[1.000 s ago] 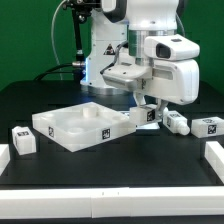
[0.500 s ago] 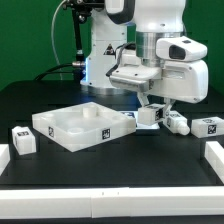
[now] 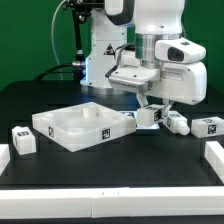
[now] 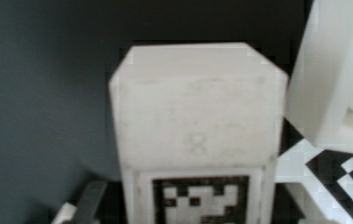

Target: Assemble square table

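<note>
The square white slab (image 3: 78,125) lies on the black table, left of centre in the exterior view. My gripper (image 3: 150,108) is at the slab's right corner, shut on a white stubby leg (image 3: 148,116). In the wrist view the leg (image 4: 191,100) fills the middle, its tag near my gripper (image 4: 194,200), with a dark finger (image 4: 95,196) on each side. The slab's edge (image 4: 336,70) lies close beside the leg. Other tagged legs lie at the left (image 3: 22,138) and at the right (image 3: 177,122) (image 3: 208,126).
A plain white block (image 3: 214,156) sits at the exterior view's right edge and another one (image 3: 3,160) at the left edge. A white strip (image 3: 110,196) runs along the table's front. The robot's base (image 3: 100,60) stands behind the slab.
My gripper, with the leg in it, has shifted a little toward the exterior view's right, then begun to sink slightly. The slab and loose legs have not moved.
</note>
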### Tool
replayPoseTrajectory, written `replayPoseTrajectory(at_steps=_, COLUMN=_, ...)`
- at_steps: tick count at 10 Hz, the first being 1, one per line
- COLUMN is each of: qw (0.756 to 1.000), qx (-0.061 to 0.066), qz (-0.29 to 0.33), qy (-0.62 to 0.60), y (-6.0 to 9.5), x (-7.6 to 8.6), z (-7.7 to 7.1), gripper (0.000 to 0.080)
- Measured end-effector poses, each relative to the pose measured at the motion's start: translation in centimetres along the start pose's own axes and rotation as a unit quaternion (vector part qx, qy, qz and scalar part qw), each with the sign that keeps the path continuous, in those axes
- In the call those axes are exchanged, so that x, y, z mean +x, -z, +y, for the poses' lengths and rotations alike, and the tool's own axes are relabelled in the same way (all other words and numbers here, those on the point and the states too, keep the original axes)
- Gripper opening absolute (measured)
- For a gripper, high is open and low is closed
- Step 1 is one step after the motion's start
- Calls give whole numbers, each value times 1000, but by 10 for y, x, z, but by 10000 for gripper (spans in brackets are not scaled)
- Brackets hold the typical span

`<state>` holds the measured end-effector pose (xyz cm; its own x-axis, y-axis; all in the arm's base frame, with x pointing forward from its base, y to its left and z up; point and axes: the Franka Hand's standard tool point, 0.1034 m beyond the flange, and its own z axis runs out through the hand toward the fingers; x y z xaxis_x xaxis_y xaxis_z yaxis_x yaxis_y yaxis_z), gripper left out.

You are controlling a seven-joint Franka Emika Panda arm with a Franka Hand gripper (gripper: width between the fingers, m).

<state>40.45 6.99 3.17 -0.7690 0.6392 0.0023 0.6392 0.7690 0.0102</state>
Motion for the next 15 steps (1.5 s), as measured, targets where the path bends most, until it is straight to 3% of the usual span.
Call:
replayPoseTrajectory(at_steps=3, qw=998, qx=4, qz=24, qy=56, y=-24, x=14, z=-10, gripper=282)
replayPoseTrajectory(at_steps=6, qw=999, qx=12, qz=27, qy=41, y=-26, x=13, z=-11, gripper=282)
replayPoseTrajectory(at_steps=7, qw=999, qx=13, qz=28, qy=40, y=-26, x=13, z=-12, gripper=360)
replayPoseTrajectory(at_steps=8, qw=999, qx=13, qz=28, qy=40, y=-27, x=13, z=-12, gripper=360)
replayPoseTrajectory(at_steps=9, qw=999, qx=13, qz=28, qy=40, y=-27, x=13, z=-12, gripper=542)
replayPoseTrajectory(at_steps=10, qw=999, qx=13, qz=28, qy=39, y=-27, x=13, z=-12, gripper=542)
replayPoseTrajectory(at_steps=11, qw=999, qx=12, qz=23, qy=40, y=-22, x=12, z=-12, gripper=630)
replayPoseTrajectory(at_steps=13, qw=999, qx=15, qz=-5, qy=38, y=3, x=-9, z=-12, gripper=644)
replayPoseTrajectory(at_steps=15, qw=999, qx=7, qz=-38, qy=20, y=31, x=-40, z=-14, gripper=649)
